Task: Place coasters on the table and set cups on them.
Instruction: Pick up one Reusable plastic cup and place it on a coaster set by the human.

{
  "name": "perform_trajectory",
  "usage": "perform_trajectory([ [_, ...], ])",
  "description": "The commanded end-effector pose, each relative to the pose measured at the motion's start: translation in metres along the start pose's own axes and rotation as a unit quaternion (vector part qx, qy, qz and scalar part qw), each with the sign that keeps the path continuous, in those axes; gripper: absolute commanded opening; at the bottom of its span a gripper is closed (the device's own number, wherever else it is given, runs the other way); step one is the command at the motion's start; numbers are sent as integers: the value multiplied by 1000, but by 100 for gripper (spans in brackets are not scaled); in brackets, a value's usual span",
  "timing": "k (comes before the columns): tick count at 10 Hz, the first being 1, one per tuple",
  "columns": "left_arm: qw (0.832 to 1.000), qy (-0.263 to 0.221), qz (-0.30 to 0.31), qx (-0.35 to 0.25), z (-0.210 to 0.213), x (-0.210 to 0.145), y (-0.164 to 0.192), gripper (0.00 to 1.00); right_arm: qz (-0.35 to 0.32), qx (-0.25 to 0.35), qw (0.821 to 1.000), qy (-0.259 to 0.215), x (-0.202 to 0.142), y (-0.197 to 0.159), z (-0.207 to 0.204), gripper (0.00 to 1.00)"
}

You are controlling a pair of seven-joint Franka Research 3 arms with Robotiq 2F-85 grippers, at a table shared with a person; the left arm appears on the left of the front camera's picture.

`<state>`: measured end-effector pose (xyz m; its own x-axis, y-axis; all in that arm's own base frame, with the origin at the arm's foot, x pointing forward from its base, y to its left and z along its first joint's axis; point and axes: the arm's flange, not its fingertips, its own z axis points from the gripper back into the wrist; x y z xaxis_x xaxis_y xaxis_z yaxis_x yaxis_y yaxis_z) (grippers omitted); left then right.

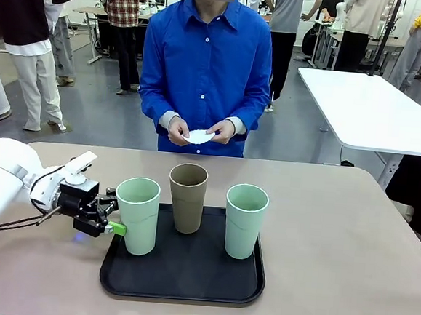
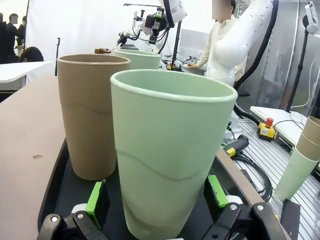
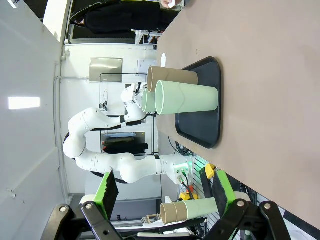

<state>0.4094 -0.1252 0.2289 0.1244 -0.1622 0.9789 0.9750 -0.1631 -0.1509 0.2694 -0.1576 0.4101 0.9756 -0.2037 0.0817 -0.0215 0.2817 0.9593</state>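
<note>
Left wrist view puts the nearest green cup (image 2: pixel 170 150) dead ahead, upright at the left end of the tray (image 2: pixel 54 176), its long axis vertical. The left claw (image 2: pixel 157 200) straddles it low down, spread wide, 1 green pad on each side. It grips nothing yet, and I cannot tell whether either pad touches. This arm is plainly the nearer, so a squeeze and a straight lift look like its next call.

A brown cup (image 1: pixel 187 199) stands at the tray's middle and a 2nd green cup (image 1: pixel 245 222) at its right end. All 3 are tall, tapered, matte and handleless.

The tray is black, shallow and round-cornered, on the beige table (image 1: pixel 335 247).

Beyond the tray's far edge the person's hands (image 1: pixel 177 131) hold the thin white scalloped paper coasters (image 1: pixel 200 136). Another lies on the table, towards its left end.

The right claw (image 3: pixel 165 192) hangs wide open and empty, well off the tray's right end.
</note>
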Motion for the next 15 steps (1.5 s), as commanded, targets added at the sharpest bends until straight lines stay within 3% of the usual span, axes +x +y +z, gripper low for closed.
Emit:
perform_trajectory([
  [1,1000,2,7,0,-6,-3,6,100,7,6,1000,-1,-1,0,0,100],
  [8,1000,14,10,-16,-28,-16,9,100,7,6,1000,-1,-1,0,0,100],
  [14,999,4,-26,-29,-43,-13,8,100,7,6,1000,-1,-1,0,0,100],
  [15,999,-1,-29,-37,-43,-13,8,41,7,6,1000,-1,-1,0,0,100],
])
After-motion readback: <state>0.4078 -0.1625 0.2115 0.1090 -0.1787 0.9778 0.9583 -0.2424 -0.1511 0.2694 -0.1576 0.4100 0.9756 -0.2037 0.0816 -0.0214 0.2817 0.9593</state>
